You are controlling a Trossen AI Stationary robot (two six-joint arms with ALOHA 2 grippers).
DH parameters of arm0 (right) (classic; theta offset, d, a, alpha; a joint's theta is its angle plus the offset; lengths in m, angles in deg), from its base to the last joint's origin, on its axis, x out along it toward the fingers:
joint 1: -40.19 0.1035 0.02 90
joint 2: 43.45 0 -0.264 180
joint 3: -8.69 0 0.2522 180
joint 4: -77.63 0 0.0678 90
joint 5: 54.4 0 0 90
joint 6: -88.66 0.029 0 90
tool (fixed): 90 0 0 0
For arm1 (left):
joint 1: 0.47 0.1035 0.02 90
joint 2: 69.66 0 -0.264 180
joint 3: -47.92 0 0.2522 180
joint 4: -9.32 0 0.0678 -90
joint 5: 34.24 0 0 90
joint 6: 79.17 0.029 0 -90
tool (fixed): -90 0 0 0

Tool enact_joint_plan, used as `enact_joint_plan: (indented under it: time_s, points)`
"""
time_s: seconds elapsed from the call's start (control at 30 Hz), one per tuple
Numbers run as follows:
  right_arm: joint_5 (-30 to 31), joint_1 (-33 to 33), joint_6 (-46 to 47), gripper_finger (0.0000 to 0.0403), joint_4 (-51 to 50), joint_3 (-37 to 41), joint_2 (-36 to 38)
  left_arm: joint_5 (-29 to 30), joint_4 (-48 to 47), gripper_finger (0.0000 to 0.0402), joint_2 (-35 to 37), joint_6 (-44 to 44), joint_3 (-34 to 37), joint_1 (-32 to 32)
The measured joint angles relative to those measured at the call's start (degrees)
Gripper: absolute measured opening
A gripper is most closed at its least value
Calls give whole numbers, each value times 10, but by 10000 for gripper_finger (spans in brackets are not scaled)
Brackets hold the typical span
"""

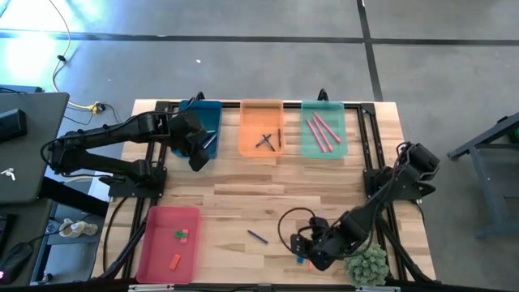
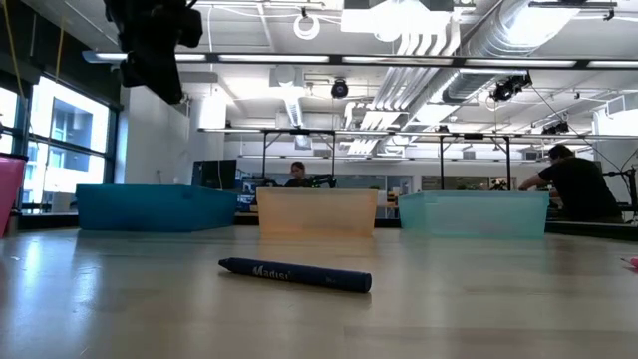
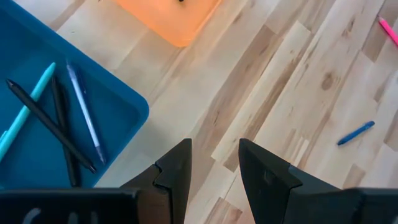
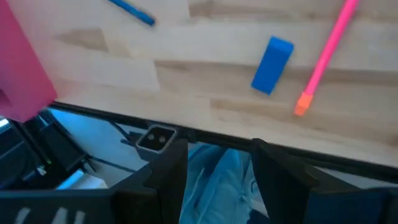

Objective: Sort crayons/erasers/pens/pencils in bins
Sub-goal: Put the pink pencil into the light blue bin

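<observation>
The dark blue crayon lying on the surface bears light lettering along its side in the low view, too small and blurred to read with certainty. No other text, label or number is legible.

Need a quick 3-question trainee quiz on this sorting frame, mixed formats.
1. True or false: the pink-red bin holds erasers.
2. Which bin lies under the left pincer? A) teal-blue bin B) orange bin C) mint green bin
3. Fill in: the loose blue crayon lies on the bare ____.

Key: 1 true; 2 A; 3 table.
</observation>
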Motion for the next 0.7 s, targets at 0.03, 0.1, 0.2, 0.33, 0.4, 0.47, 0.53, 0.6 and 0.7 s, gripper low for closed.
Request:
enact_joint_plan:
  time_s: [0.03, 0.1, 0.2, 0.33, 0.4, 0.47, 0.53, 0.6, 0.7]
  points:
    - [-1, 3, 0, 169, 5, 0, -3, 0, 0, 119, 0, -4, 0, -3]
    - [-1, 6, 1, 169, 20, 0, -4, 0, 0, 119, 0, -7, 0, -7]
    - [0, 9, 7, 169, 37, 0, -4, 0, 0, 119, 0, -9, 0, -13]
    - [2, 9, 8, 169, 31, -29, -4, 0, 0, 119, 0, -9, 0, -19]
    - [7, 9, 7, 169, -8, -54, -4, 0, 0, 119, 0, -9, 0, -21]
    - [9, 10, 9, 169, -64, -81, -4, 0, 0, 119, 0, -10, 0, -21]
    - [8, 10, 19, 169, -124, -107, -7, 0, 0, 119, 0, -10, 0, -21]
    - [-5, 12, 26, 169, -179, -135, -19, 0, 0, 119, 0, -11, 0, -21]
    - [-21, 13, 29, 169, -240, -180, -51, 3, 0, 119, 0, -11, 0, -21]
